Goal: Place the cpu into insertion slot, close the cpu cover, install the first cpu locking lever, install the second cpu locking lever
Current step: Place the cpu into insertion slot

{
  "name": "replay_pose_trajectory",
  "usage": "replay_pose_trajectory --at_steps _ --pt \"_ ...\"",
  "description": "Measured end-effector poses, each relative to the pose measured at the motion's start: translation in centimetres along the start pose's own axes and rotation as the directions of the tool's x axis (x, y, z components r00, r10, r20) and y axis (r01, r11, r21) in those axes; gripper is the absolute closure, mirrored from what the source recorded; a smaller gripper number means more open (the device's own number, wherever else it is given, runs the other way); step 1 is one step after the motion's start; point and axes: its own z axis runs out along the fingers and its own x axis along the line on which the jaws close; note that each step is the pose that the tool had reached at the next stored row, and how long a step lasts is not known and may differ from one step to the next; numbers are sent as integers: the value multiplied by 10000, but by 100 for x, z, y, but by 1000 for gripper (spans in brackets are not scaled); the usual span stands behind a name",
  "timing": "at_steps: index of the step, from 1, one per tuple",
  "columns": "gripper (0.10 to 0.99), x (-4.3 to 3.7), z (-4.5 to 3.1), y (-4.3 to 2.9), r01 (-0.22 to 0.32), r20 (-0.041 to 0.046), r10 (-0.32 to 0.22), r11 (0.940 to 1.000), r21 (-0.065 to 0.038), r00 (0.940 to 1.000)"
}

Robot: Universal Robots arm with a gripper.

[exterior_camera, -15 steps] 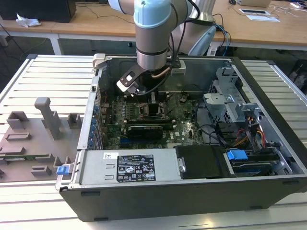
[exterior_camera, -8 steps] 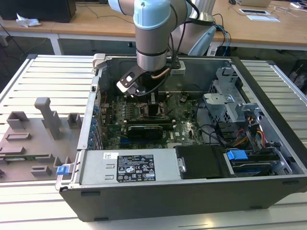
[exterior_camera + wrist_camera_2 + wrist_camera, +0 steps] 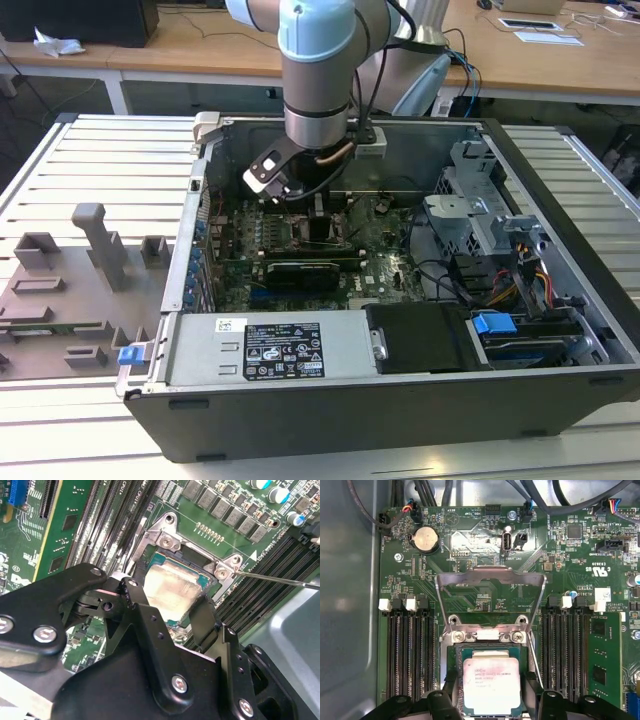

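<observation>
The cpu lies in the insertion slot, cpu cover raised clear. The gripper straddles it spread, fingers beside its edges.

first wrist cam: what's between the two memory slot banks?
In the first wrist view, the insertion slot sits there with the cpu lying in it. The cpu cover stands open beyond it.

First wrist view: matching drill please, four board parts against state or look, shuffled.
1 cpu
2 cpu cover
3 coin cell
4 memory slots

a long, black, either side of the insertion slot
b swung open, off the slot
c round disc
d lying in the insertion slot

Pairs: 1-d, 2-b, 3-c, 4-a
</observation>
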Motion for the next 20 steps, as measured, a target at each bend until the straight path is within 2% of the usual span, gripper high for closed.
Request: replay_pose_trajectory --at_steps 11,14,20 --pt "467 29 -2 -14 0 9 0 10000 1 10000" --pt "467 30 -33 -12 1 28 -1 10000 1 10000" --pt "467 32 -32 -15 0 28 0 10000 2 10000"
